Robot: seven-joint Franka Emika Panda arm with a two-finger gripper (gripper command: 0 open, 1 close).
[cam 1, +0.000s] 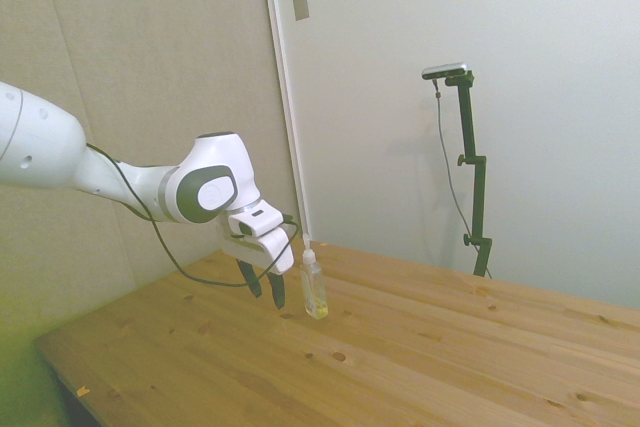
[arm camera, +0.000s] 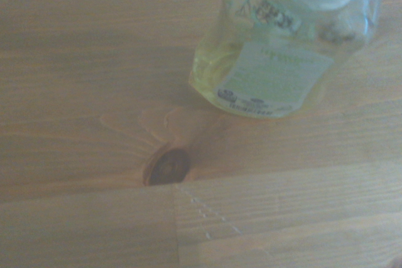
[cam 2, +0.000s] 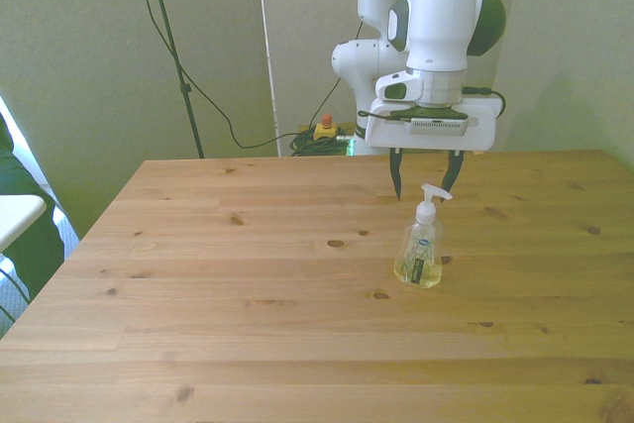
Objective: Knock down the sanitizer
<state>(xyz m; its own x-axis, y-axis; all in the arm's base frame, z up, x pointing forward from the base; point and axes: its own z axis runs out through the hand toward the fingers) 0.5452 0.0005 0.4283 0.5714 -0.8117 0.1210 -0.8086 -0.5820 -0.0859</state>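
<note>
From the side, the white arm (cam 1: 110, 172) comes in from nine o'clock and its gripper (cam 1: 266, 289) hangs low over the wooden table (cam 1: 420, 357), fingers spread almost fully apart and holding nothing, with the sanitizer (cam 1: 314, 285) standing upright just beside them at their three o'clock, not yet touched as far as I can tell. In the front view the bottle (cam 2: 420, 245) stands at about six o'clock from the fingertips, its white nozzle level with them. I'd judge this the approach step: what remains is a sideways shove high on the bottle, near the cap, to tip it.
</note>
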